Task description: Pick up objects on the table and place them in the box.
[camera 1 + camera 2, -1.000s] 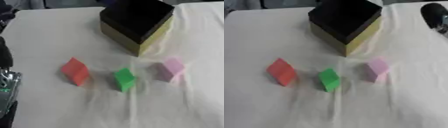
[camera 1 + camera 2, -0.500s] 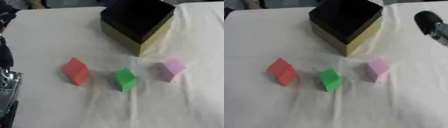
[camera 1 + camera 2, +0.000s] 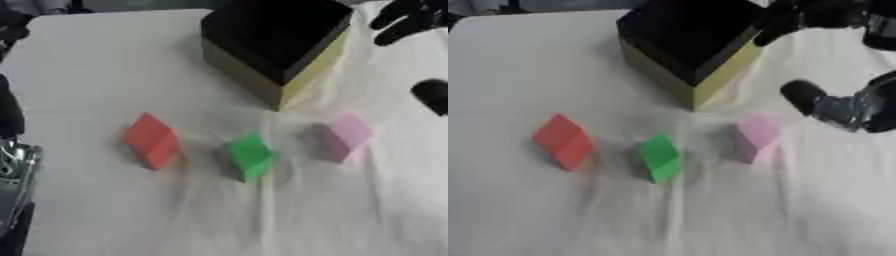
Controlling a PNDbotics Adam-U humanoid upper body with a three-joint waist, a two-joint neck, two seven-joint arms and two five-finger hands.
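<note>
Three blocks are sitting in a rough row on the white cloth (image 3: 553,60), all in front of the box and none in it yet: red block (image 3: 563,141) on the left, green block (image 3: 659,157) in the middle, pink block (image 3: 753,136) on the right. They're spaced apart, not touching, so a hand can come down on any one without bumping its neighbour.

One box (image 3: 689,47), black inside with yellowish walls, is standing open-topped behind the row, a corner pointing at the blocks, so the drop is straight in from above.

Right hand (image 3: 820,102) is hanging over the cloth just right of the pink block, above and beside it, holding nothing. The fingers look spread rather than curled, though the view is soft there. Probably lining up on pink as the nearest pick.

Left hand (image 3: 10,165) is showing only as metal at the left edge; can't tell how its fingers are set.

Count: three blocks, one box, two hands.
</note>
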